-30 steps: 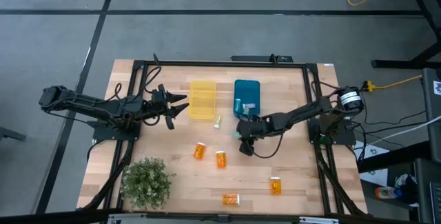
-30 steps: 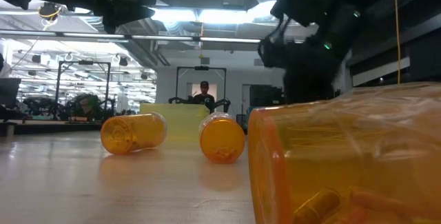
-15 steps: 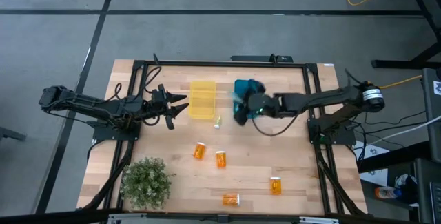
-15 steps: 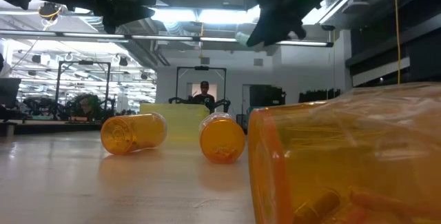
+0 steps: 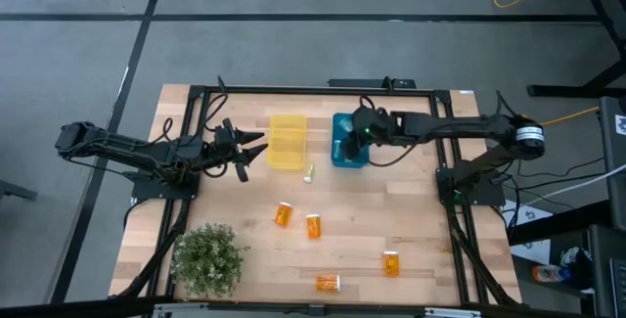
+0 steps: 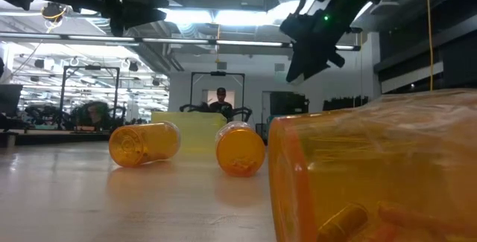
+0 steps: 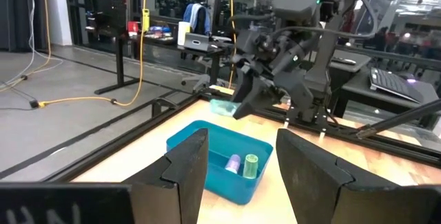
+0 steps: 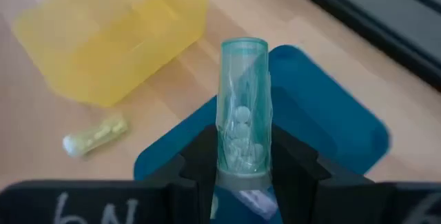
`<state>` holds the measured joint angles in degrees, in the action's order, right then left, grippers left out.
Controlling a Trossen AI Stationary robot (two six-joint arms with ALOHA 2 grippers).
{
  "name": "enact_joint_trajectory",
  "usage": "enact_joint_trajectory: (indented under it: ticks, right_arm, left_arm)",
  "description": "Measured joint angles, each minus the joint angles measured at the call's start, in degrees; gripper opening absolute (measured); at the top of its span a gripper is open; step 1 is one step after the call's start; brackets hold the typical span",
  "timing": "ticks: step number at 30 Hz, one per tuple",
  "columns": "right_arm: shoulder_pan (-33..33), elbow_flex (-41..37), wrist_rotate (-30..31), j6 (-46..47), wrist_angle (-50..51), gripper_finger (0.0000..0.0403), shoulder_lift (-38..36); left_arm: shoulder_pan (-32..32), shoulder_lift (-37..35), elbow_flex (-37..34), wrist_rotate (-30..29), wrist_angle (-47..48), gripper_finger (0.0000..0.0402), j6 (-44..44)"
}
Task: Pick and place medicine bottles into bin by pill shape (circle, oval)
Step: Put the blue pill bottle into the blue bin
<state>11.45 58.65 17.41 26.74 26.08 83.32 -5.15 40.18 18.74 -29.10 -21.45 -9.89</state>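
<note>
**R arm over blue bin w/ teal bottle — drop looks next**

The right gripper (image 5: 339, 149) hangs above the blue bin (image 5: 350, 161), jaws clamped on a teal-tinted bottle (image 8: 242, 107). In the right wrist view the bottle's long axis runs straight out along the fingers, free end pointing away from the wrist, round pills visible inside. The key relation: the bottle sits over the near part of the bin, bin floor directly beneath and beyond it, so a release should land it inside, prob. without more travel; any correction would be a small push toward bin centre. Left wrist view shows two bottles already lying in that bin.

The yellow bin (image 5: 288, 141) stands just beside the blue one, on the left arm's side. A pale bottle (image 5: 307, 172) lies on the tabletop (image 5: 421, 220) near the gap betw. the bins, long axis roughly across the right wrist's line of sight. Four orange bottles (image 5: 313, 226) lie on their sides further toward the front edge, well apart from both arms. A plant (image 5: 207, 258) sits at the front-left corner.

The left gripper (image 5: 256, 149) waits beside the yellow bin, jaws apart, holding nothing. It is farther from the pale bottle than the busy right arm.
</note>
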Motion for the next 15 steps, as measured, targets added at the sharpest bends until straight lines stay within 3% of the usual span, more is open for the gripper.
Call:
enact_joint_trajectory:
  ticks: [15]
  right_arm:
    - [0.5,0.0,-0.1,5.1,-0.1,0.0147,1.0]
  left_arm:
    - [0.0,0.0,0.0,-0.1,0.0,0.0165,0.0]
